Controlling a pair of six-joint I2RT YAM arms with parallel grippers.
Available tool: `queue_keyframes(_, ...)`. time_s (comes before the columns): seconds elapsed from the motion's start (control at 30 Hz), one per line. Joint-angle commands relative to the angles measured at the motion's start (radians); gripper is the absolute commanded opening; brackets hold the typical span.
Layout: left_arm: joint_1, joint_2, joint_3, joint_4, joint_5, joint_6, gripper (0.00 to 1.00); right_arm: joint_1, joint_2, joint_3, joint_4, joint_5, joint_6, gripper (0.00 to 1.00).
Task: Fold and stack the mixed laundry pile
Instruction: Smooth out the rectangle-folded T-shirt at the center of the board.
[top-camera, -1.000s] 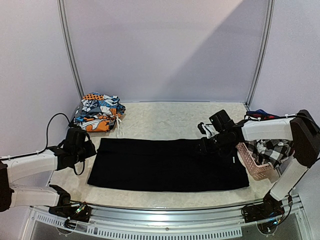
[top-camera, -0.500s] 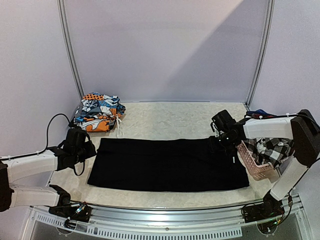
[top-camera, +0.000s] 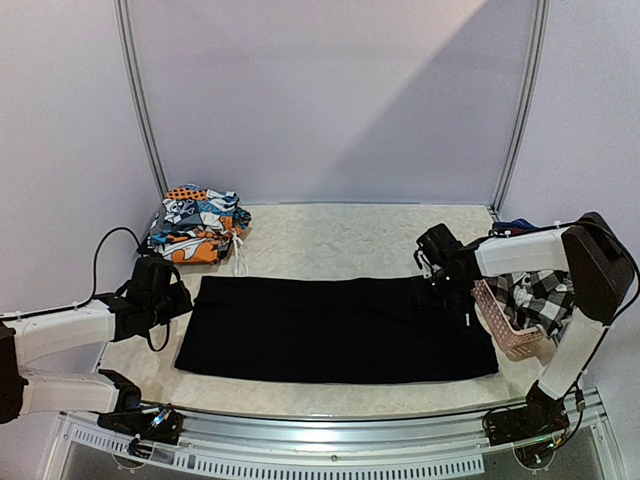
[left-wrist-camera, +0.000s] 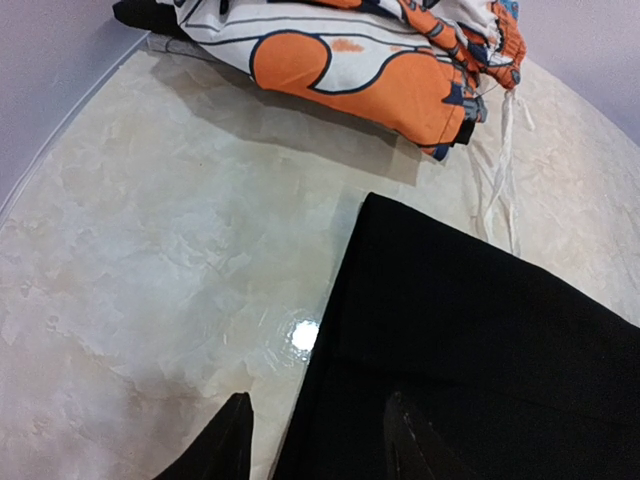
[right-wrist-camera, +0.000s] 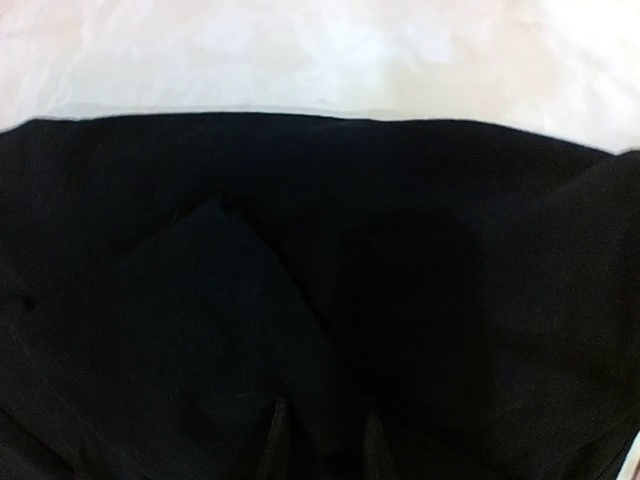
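top view: black garment (top-camera: 335, 330) lies flat, spread across the middle of the table (top-camera: 330, 240). printed pieces (top-camera: 195, 225) sit piled at the far left corner, apart from it. checked garment (top-camera: 545, 300) is in the pink basket (top-camera: 497, 322) at the right edge. left gripper (top-camera: 180, 298) sits just beside the garment's left edge. right gripper (top-camera: 430, 287) is over its far right corner.

left wrist view: jaws stand apart, straddling the left hem from above, nothing pinched.

right wrist view: fingers close together, black on black. can't tell if they pinch cloth.

handling, my read: light, limp, thin fabric. it will sag when lifted and may drag on the smooth top. best hold is the 2 far corners at the hem, pinching the full thickness, then carry them over evenly.
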Motion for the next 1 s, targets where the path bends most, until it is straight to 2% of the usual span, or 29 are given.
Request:
queue_keyframes(0.0,-0.017,0.003,-0.012,0.004,0.008,0.016,0.46,-0.001,0.014,-0.004,0.004,-0.002,-0.004,0.17)
queue_keyframes(0.1,-0.017,0.000,-0.012,0.003,0.006,0.015,0.46,0.000,0.001,-0.004,-0.012,0.001,-0.005,0.02)
queue_keyframes(0.13,-0.017,0.000,-0.012,0.001,0.006,0.014,0.46,0.001,-0.004,-0.006,-0.015,0.001,-0.005,0.00)
queue_keyframes(0.67,-0.019,-0.008,-0.008,-0.005,-0.001,0.017,0.46,0.105,-0.188,-0.075,-0.111,0.043,0.039,0.00)
queue_keyframes(0.97,-0.019,-0.007,-0.011,0.004,-0.006,0.013,0.46,0.256,-0.220,-0.131,-0.142,0.079,0.106,0.04)
